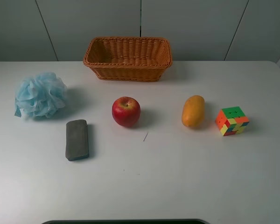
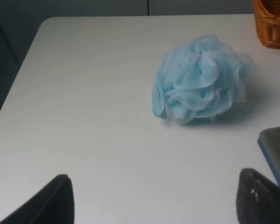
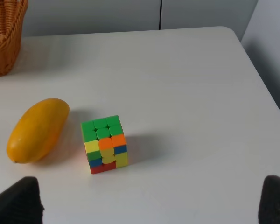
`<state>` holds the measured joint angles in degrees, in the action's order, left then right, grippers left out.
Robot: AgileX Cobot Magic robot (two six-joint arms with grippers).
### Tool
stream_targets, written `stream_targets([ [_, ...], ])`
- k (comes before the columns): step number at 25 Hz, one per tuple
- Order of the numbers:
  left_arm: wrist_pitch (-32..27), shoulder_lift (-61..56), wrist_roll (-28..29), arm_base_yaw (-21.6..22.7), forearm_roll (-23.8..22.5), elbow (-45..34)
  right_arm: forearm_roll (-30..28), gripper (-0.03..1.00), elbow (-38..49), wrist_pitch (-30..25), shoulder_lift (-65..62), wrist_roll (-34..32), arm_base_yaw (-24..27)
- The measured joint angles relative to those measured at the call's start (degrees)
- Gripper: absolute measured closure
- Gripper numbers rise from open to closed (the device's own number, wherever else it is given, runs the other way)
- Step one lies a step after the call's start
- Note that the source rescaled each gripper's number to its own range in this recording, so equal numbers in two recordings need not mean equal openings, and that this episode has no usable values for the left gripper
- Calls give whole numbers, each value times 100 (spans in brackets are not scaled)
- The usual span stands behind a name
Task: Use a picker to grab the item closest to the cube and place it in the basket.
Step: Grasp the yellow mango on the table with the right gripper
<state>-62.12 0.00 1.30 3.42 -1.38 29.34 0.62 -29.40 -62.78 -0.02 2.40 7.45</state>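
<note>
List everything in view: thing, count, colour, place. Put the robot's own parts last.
table: one, white, under everything
basket: one, orange-brown wicker, back centre, nothing visible inside
bath puff: one, light blue, far left
block: one, dark grey, lying flat in front of the puff
apple: one, red, centre
mango: one, orange-yellow, right of the apple, beside the cube
cube: one, multicoloured, green on top, far right
left gripper: one, black, open, above the table near the puff, wrist view only
right gripper: one, black, open, above the table near the cube, wrist view only
</note>
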Motion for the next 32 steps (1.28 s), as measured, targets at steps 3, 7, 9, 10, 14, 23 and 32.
stream_targets([
  [3,0,0,0,0,0,0,0,-3,0,0,0,0,0],
  [7,0,0,0,0,0,0,0,-3,0,0,0,0,0],
  [9,0,0,0,0,0,0,0,-3,0,0,0,0,0],
  [10,0,0,0,0,0,0,0,-3,0,0,0,0,0],
  [14,0,0,0,0,0,0,0,-3,0,0,38,98,0],
  [23,0,0,0,0,0,0,245,-3,-1454,-87,2847,880,0],
  [32,0,0,0,0,0,0,913,-3,-2802,515,5837,1317,-288],
])
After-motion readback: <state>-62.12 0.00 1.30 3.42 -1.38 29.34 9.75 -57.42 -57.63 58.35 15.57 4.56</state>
